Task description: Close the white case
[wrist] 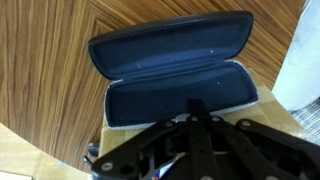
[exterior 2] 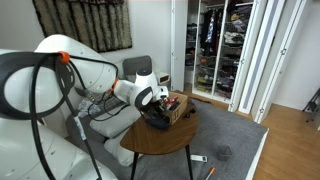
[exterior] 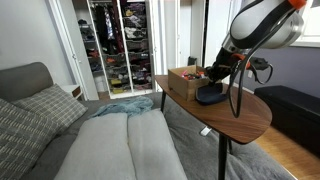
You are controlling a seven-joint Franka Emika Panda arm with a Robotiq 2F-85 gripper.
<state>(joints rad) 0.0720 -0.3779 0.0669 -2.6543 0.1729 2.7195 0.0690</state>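
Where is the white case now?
The small white hinged case with navy lining rests open on the brown wooden table in the wrist view, beside the brown cardboard box in an exterior view.

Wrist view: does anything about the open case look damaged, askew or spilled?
Nothing stands out. The small white-shelled, navy-lined hinged case rests open on the wooden table, undamaged; the gripper hides its near edge.

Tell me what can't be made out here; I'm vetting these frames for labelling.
Pincer: wrist view, dark against the dark lining, so open or shut is unclear.
White case: wrist view, near edge hidden behind the pincer.
Brown box: in an exterior view, contents too small to tell.
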